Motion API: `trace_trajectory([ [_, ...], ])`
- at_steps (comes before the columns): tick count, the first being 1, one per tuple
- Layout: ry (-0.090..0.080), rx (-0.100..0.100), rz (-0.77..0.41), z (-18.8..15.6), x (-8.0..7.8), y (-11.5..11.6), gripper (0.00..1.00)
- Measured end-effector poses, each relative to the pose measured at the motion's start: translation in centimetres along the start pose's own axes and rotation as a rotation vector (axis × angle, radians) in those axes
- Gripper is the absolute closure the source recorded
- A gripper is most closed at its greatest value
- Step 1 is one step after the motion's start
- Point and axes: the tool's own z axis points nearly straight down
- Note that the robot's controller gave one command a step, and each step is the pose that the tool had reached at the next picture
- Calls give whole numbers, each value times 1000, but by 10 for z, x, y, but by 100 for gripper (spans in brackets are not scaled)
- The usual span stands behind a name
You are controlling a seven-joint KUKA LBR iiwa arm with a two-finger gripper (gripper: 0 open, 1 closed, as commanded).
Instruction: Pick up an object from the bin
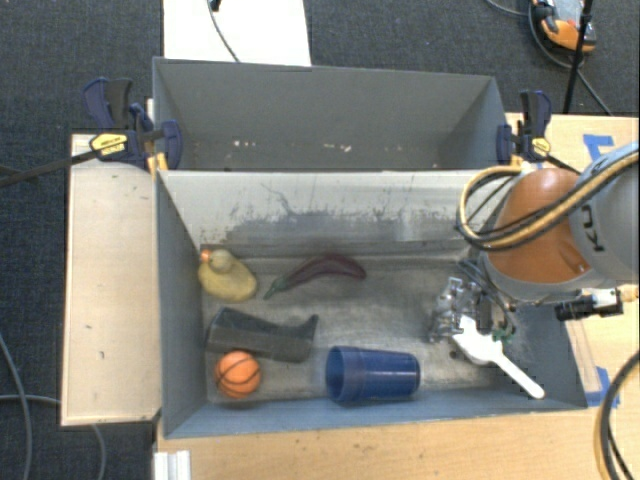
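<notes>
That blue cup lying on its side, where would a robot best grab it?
Probably across the middle of the blue cup, coming straight down from above. It lies on its side, length running left to right, so its rounded flanks face front and back.

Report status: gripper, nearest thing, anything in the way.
Gripper low at right side of bin, over head of white spoon. Spoon flat on floor, handle toward near-right corner. Blue cup on its side to the left, apart; not blocking.
</notes>
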Motion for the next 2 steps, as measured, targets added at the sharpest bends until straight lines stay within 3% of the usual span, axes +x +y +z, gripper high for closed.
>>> trace_trajectory([
  [1, 1, 2, -4, 1, 0, -1, 0],
  [2, 1, 2, -5, 1, 0, -1, 0],
])
